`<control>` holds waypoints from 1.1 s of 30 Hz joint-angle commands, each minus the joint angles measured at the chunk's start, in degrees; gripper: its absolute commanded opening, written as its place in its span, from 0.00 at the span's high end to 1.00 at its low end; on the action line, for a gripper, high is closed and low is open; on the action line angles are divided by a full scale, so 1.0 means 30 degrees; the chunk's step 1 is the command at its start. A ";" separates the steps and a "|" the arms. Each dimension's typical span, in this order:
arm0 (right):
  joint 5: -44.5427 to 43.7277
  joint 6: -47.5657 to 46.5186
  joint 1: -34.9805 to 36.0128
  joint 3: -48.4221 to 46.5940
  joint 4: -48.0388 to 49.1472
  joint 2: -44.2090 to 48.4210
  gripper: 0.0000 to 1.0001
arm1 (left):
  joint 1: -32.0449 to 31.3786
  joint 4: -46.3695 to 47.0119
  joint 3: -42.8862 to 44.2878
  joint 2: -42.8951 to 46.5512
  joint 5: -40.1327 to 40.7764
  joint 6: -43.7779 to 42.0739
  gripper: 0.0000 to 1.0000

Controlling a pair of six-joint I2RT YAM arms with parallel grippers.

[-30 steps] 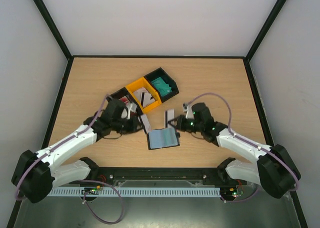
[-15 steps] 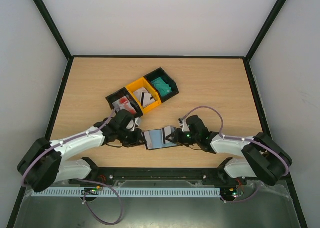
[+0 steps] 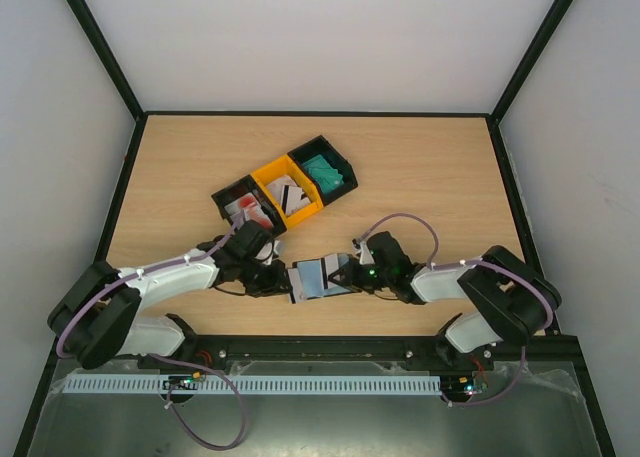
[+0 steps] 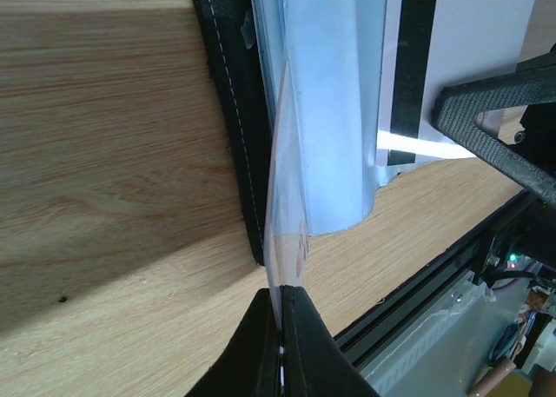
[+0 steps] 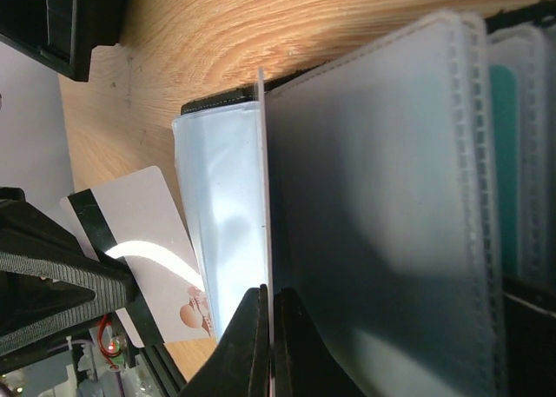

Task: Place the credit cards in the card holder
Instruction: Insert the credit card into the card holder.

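1. Your left hand (image 4: pixel 281 310) is pressed together on a white striped card (image 5: pixel 143 241). The card is seen edge-on from the left wrist, probably so its thin edge can slide into a pocket.
2. Your right hand (image 5: pixel 269 310) pinches a second striped card (image 4: pixel 469 41) the same way. Its edge appears to meet the clear sleeves (image 5: pixel 373 197).
3. The card holder (image 3: pixel 318 277) lies open on the worktop (image 3: pixel 430 167) between the two hands, pockets upward, giving each card a flat approach.
4. Both arms reach low and inward, and the hands face each other across the holder.
5. Other credit cards (image 3: pixel 325 167) sit in the bins (image 3: pixel 268 172) beyond.
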State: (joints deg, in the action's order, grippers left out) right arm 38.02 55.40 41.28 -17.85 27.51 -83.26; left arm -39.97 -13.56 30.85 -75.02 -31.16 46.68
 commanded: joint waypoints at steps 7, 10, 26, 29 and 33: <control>0.1361 0.0424 0.0238 0.0368 0.3150 -0.1510 0.98 | -0.0038 -0.1292 0.0258 -0.0218 0.0778 -0.0617 0.98; 0.1509 0.0672 0.0307 0.0463 0.3680 -0.1926 0.98 | -0.0038 -0.1347 0.0266 -0.0222 0.0804 -0.0646 0.98; 0.1828 0.0969 0.1207 0.0324 0.5465 -0.3714 0.98 | -0.0038 -0.2444 0.1043 0.0585 0.1010 -0.0813 0.98; 0.1827 0.1117 0.1363 0.0323 0.5882 -0.4103 0.98 | -0.0038 -0.2909 0.1521 0.1022 0.1025 -0.0822 0.97; 0.1868 0.1330 0.1483 0.0249 0.6409 -0.4568 0.98 | -0.0038 -0.4019 0.2055 0.1438 0.1722 -0.1048 0.98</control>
State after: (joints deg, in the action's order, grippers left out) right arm 43.66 58.81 44.75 -17.17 45.82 -94.91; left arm -39.97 -20.36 34.52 -72.53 -28.53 44.77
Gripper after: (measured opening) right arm 0.022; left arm 0.025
